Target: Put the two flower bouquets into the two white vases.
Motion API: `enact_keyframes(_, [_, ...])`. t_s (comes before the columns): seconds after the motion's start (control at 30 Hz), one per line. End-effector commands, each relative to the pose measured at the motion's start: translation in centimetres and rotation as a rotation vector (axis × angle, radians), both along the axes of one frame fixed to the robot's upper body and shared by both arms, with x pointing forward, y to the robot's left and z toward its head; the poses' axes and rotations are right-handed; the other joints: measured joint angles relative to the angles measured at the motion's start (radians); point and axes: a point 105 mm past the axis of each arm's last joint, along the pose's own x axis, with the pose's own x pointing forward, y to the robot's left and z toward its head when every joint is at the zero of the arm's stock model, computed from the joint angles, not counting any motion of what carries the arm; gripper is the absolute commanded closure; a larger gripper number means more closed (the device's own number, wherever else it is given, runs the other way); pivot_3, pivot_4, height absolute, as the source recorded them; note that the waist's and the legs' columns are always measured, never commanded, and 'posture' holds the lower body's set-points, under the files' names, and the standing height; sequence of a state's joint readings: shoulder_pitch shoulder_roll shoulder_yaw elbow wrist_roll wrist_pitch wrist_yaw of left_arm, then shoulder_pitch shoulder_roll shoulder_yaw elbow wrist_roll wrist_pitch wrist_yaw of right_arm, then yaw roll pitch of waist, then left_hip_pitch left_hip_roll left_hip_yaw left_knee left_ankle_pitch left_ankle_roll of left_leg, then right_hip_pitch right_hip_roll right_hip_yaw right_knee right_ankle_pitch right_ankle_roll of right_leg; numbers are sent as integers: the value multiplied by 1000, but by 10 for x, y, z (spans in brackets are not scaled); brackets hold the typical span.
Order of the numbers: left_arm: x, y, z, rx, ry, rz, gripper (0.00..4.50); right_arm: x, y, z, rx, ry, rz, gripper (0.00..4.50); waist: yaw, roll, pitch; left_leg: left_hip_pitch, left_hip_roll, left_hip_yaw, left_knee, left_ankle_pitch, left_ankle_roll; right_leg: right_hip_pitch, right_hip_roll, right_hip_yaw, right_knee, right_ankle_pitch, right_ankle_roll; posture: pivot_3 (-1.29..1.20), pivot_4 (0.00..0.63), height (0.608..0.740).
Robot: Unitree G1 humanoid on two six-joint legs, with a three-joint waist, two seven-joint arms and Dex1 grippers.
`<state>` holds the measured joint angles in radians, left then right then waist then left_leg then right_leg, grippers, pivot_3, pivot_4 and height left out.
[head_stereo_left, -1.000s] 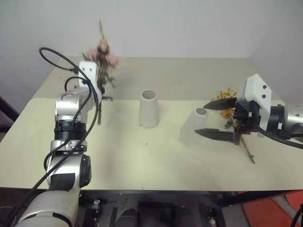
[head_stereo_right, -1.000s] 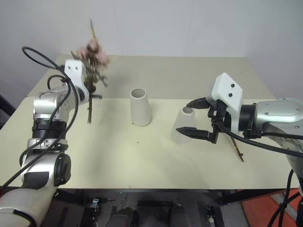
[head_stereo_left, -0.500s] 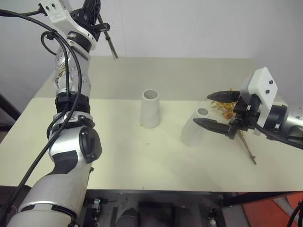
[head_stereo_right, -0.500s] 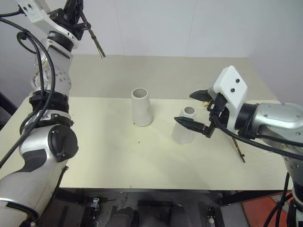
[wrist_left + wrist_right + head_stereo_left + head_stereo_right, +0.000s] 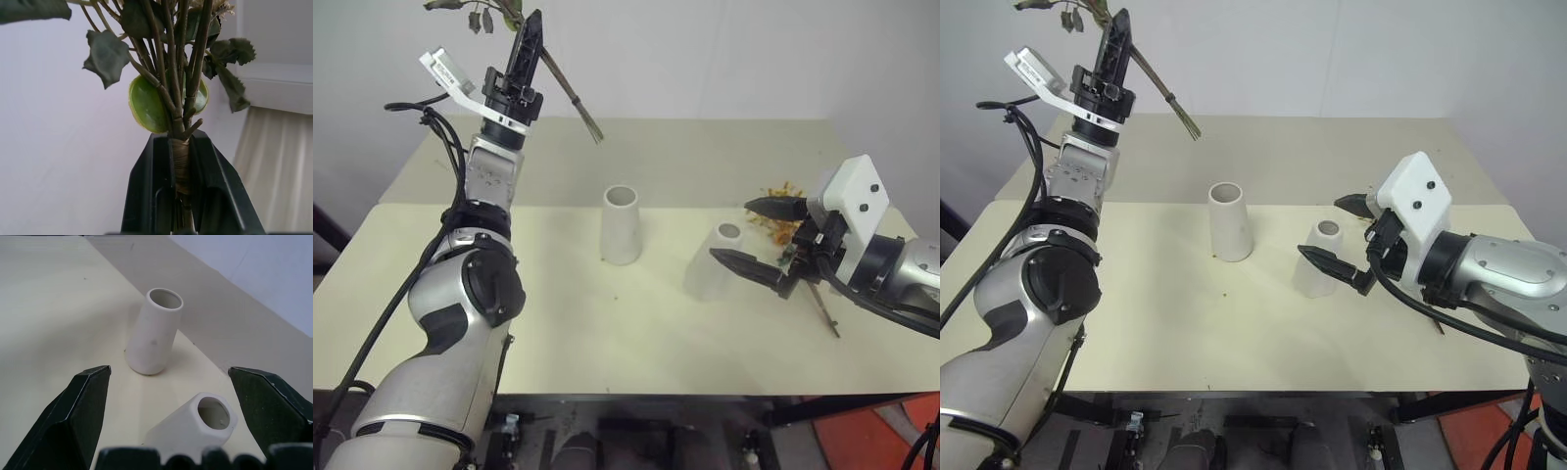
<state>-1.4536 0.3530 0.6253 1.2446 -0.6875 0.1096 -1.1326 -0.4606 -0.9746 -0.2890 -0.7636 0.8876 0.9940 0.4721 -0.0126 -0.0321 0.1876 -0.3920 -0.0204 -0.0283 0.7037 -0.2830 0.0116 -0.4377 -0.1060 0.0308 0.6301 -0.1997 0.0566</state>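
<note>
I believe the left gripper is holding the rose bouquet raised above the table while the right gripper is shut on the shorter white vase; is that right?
Not quite: the right gripper is open, its jaws spread on either side of the shorter white vase without closing on it, as the right wrist view shows. The left gripper does hold the rose bouquet raised above the table.

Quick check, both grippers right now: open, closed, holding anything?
Left gripper: closed on the rose bouquet stems, raised.
Right gripper: open, empty, jaws either side of the shorter vase.
</note>
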Motion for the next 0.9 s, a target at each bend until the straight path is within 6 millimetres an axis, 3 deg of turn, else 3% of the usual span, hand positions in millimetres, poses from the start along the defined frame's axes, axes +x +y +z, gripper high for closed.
enact_keyframes(0.03, [-6, -19, 15, 104, -74, 7, 4378, -6, 0, 10, 9, -55, -14, 0, 0, 0, 0, 0, 0, 0, 0, 0, 0, 0, 0, 0, 0, 0, 0, 0, 150, 740])
enact_keyframes(0.33, [0, -43, -13, 257, -56, 12, 4378, -7, -1, 8, 7, -56, -35, 0, 0, 0, 0, 0, 0, 0, 0, 0, 0, 0, 0, 0, 0, 0, 0, 0, 150, 740])
enact_keyframes(0.53, [1, -49, -35, 330, -37, -2, 4378, -9, -1, 9, -5, -54, -38, 0, -1, 0, 0, 0, 0, 0, 0, 0, 0, 0, 0, 0, 0, 0, 0, 0, 150, 740])
enact_keyframes(0.9, [5, -47, -53, 402, -19, 44, 4378, -11, 0, 10, -10, -36, -29, 0, -1, 0, 0, 0, 0, 0, 0, 0, 1, 0, 0, 0, 0, 0, 0, 0, 150, 740])
